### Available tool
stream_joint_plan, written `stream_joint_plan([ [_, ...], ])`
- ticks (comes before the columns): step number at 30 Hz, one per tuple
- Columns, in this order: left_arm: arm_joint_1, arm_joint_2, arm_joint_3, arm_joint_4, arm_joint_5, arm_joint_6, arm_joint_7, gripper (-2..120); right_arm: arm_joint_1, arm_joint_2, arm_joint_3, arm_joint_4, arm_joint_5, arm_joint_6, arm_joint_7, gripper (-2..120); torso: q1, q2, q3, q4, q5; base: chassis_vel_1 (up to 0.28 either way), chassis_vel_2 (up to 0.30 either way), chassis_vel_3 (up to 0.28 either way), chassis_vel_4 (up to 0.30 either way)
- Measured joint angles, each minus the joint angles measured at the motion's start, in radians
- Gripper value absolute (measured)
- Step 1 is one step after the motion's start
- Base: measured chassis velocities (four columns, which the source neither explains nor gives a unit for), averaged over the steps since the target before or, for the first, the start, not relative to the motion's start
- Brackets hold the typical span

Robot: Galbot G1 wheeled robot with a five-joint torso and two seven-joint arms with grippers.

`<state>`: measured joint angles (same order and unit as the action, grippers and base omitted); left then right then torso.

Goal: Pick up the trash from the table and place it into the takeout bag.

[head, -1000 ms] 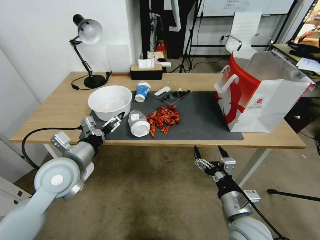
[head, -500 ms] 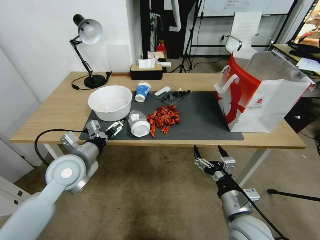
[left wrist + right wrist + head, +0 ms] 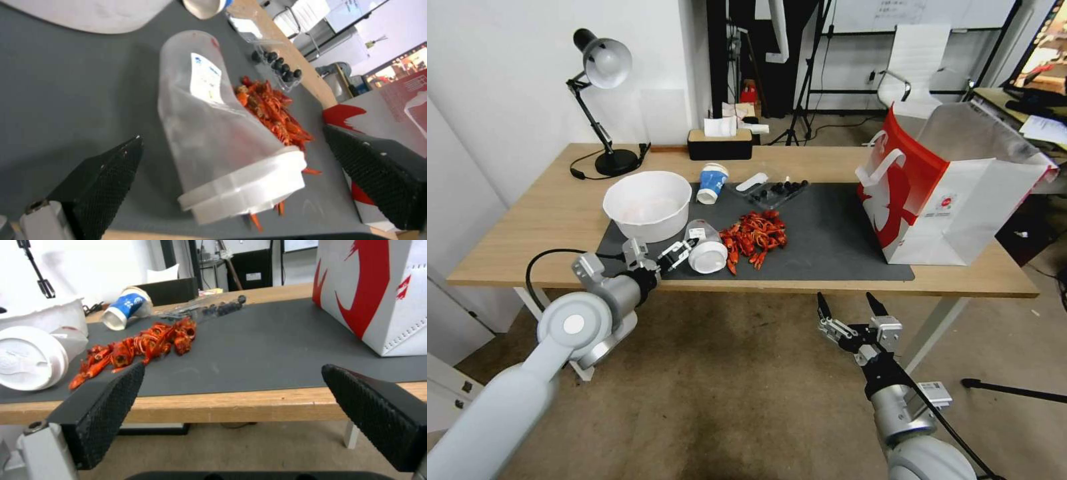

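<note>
Since the earlier frame, the left gripper [image 3: 682,251] has been swung rightward, jaws spread, toward the toppled white-lidded clear plastic cup [image 3: 705,247]; straddling and closing is judged next. Right gripper [image 3: 851,309] waits just off the desk's front edge, jaws spread.

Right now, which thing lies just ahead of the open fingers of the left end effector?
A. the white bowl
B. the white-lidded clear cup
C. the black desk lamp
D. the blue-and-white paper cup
B: the left end effector stands open just short of the white-lidded clear cup, which lies on its side on the mat.
</note>
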<state>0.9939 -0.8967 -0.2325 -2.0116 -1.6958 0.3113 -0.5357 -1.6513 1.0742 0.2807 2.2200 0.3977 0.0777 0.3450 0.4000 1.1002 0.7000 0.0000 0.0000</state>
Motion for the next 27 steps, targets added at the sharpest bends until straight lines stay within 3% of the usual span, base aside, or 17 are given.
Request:
stream_joint_plan([
  [23, -0.146, -0.040, 0.081, 0.126, -0.069, 0.038, -0.011, 100, 0.020, 0.007, -0.004, -0.028, 0.000, 0.001, 0.014, 100, 0.000, 0.000, 0.000, 0.0000, 0.0000, 0.000, 0.000, 0.000, 0.000],
  [27, -0.156, -0.046, 0.089, 0.141, -0.071, 0.042, -0.027, 89, 0.017, 0.007, -0.004, -0.029, 0.000, 0.002, 0.016, 100, 0.000, 0.000, 0.000, 0.0000, 0.0000, 0.000, 0.000, 0.000, 0.000],
])
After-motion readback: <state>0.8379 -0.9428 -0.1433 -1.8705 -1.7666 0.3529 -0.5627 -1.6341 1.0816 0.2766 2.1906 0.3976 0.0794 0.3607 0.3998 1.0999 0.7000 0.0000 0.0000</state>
